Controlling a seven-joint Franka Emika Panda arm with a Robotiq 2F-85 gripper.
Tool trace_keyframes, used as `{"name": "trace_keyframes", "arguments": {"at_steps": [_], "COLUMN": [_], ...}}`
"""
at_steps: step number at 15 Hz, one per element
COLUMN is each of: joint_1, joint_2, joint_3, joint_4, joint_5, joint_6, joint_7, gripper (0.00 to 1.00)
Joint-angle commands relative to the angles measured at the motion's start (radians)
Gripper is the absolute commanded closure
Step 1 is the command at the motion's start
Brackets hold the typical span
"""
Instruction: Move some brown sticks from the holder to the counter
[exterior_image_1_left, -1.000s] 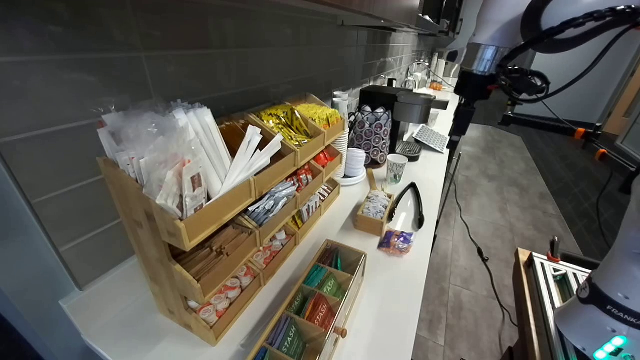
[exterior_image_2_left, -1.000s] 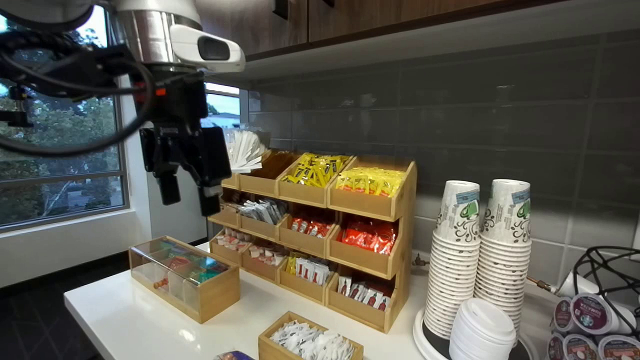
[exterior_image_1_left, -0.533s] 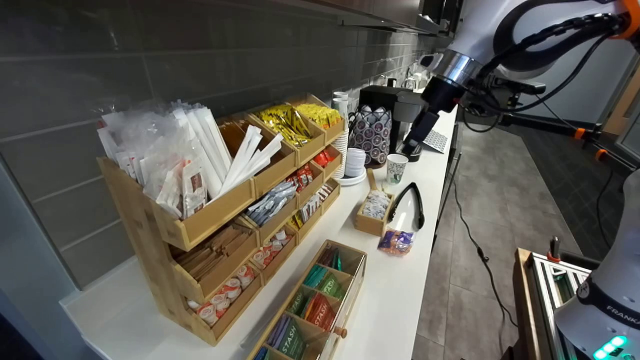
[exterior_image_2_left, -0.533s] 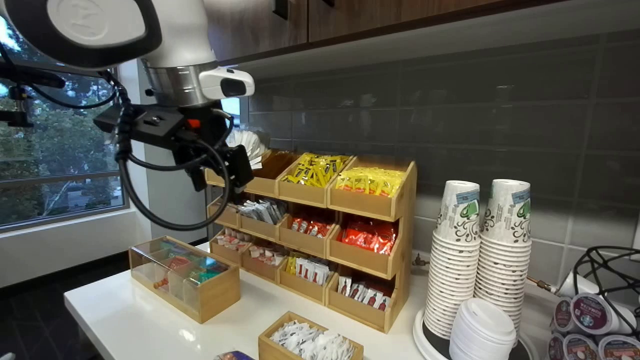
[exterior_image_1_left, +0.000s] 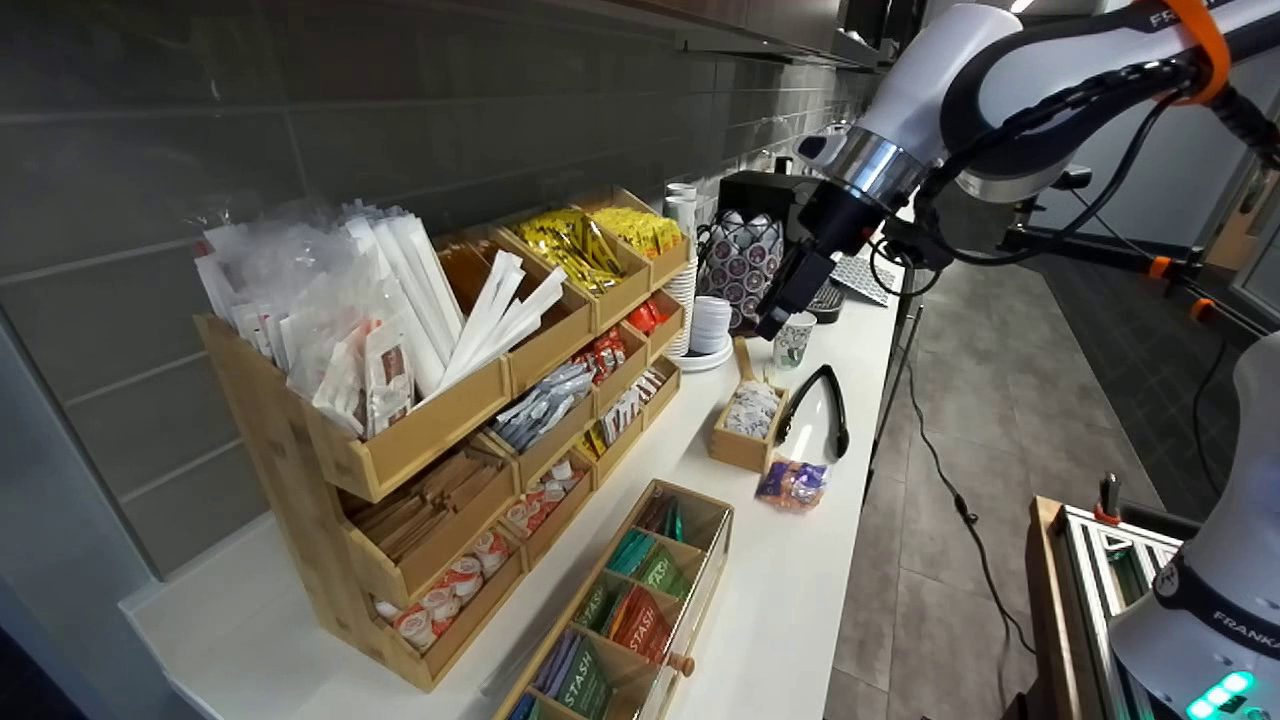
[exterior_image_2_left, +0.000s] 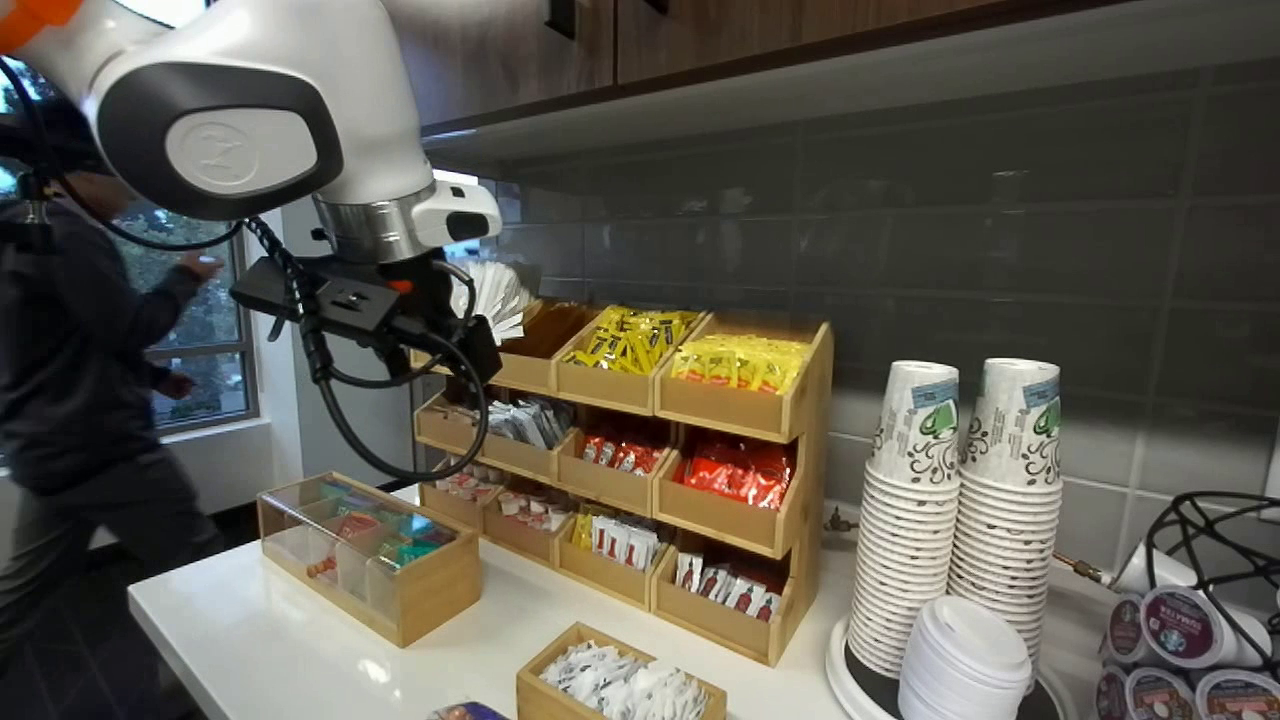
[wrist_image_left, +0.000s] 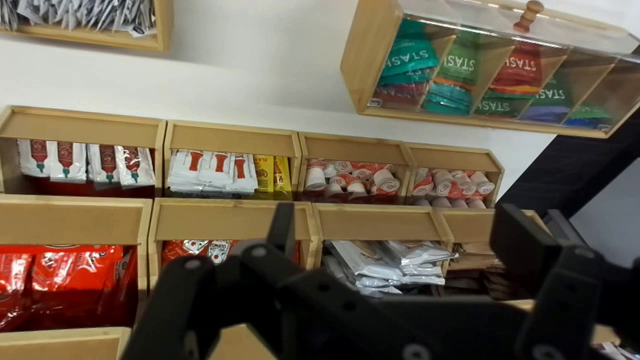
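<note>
Ideally, centre the wide-spread gripper on the middle-tier end compartment of the holder, where the brown sticks lie, then slide in beneath the top tier and pinch a few

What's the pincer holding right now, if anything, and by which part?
Nothing. In the wrist view, the pincer stands open, nothing gripped between its fingers; in an exterior view, brown sticks lie in the holder.
</note>
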Motion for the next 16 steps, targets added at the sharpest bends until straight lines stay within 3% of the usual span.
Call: {"name": "trace_keyframes", "arguments": {"at_steps": [1,3,7,11,16], "joint_1": [-0.011,-0.012,0.029,0.133,0.257], "joint_2": [-0.003,-0.008,0.021,0.085,0.173], "joint_3": [0.008,0.007,-0.011,-0.062,-0.13], "joint_4": [0.002,0.002,-0.014,0.014,0.106], "joint_5": [0.003,0.003,0.032,0.127,0.266], "joint_6": [-0.003,-0.003,0.193,0.337,0.38], "joint_7": [-0.001,-0.001,-0.091,-0.222,-0.378], "gripper": [0.0,0.0,0.0,0.0,0.0]}}
